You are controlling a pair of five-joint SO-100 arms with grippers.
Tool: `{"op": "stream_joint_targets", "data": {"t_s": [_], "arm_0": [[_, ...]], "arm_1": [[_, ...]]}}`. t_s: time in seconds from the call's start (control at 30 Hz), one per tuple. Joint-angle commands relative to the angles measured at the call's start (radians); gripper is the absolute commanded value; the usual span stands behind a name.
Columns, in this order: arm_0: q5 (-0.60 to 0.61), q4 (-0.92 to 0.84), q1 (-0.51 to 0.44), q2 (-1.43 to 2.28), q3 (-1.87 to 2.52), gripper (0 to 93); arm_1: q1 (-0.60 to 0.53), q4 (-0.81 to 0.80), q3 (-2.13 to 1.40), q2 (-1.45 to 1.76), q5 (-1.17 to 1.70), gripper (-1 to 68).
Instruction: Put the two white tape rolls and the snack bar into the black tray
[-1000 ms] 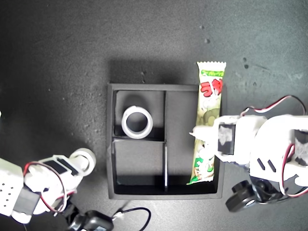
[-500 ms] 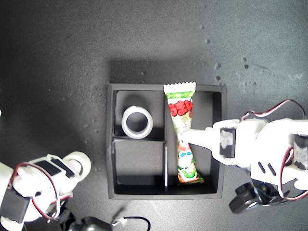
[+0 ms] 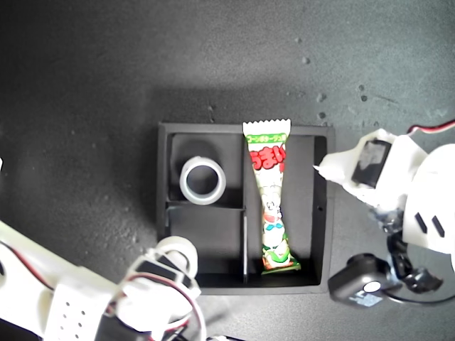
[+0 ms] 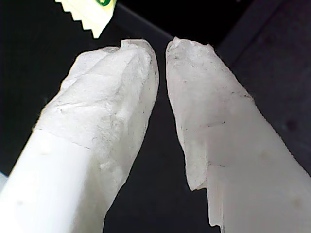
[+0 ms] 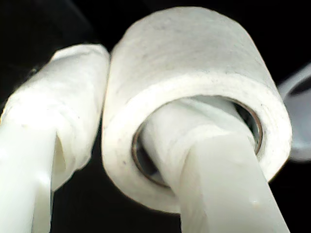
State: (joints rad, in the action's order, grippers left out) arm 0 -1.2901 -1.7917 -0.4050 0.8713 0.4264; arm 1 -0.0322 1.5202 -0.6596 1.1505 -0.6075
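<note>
Tape roll (image 5: pixel 194 107), the thicker one, is hanging on the second gripper (image 3: pixel 173 257), one finger through its hole and the other pressing outside, just over the black tray (image 3: pixel 323 213)'s empty small compartment, beside the other roll (image 3: pixel 202 180) and the snack bar (image 3: pixel 271 199). Released off-centre, it is risking to catch the wall. The first gripper (image 4: pixel 161 48) is nearly closed, carrying nothing.

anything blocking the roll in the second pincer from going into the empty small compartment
Nothing visible does. My second pincer grips the tape roll by its wall, one finger through the hole, right at the black tray wall by the empty small compartment. The other tape roll and snack bar lie in other compartments.
</note>
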Motion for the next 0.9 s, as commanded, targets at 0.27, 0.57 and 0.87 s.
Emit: {"op": "stream_joint_targets", "data": {"t_s": [0.27,0.57,0.87], "arm_0": [[-0.009,-0.041,0.012,-0.202,-0.307,6.0],[-0.014,-0.041,0.015,-0.163,-0.272,13.9],[-0.011,-0.041,0.067,0.295,0.164,3.9]], "arm_1": [[-0.057,0.281,0.308,0.051,-0.316,-0.4],[-0.127,0.281,0.273,0.087,-0.405,-0.5],[-0.083,0.281,-0.041,0.368,-0.588,-0.6]]}}
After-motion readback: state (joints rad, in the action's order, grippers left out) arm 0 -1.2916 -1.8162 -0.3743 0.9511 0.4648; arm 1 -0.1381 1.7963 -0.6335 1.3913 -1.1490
